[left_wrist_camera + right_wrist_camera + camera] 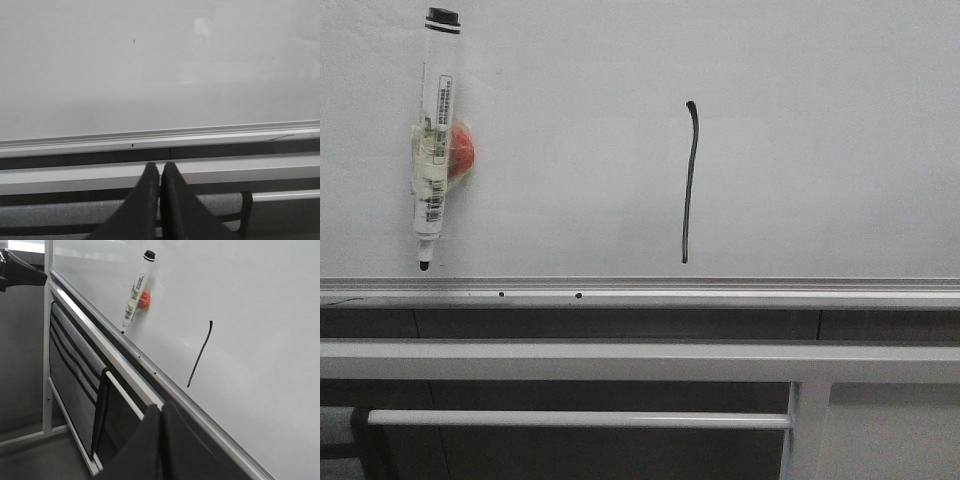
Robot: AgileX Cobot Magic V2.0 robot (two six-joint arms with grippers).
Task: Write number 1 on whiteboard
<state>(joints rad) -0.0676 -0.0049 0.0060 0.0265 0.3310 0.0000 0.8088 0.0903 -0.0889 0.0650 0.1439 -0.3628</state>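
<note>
The whiteboard (820, 150) fills the front view, with a silver rim along its lower edge. The number 1 (689, 180) is a thin black, slightly curved vertical stroke near the board's middle; it also shows in the right wrist view (200, 354). A white marker pen (432, 140) with a black cap hangs upright on the board's left, held by clear tape to a red magnet (462, 150); it shows in the right wrist view (134, 292) too. My left gripper (160, 167) is shut and empty, below the board's rim. My right gripper (161, 407) is shut and empty, below the rim, apart from the stroke.
Two small black dots (578, 295) sit on the board's silver rim. Grey metal rails (620, 360) run below the board, with a thinner white bar (580, 419) and a post (805, 430) under them. A dark grey panel (75, 385) hangs beneath the board.
</note>
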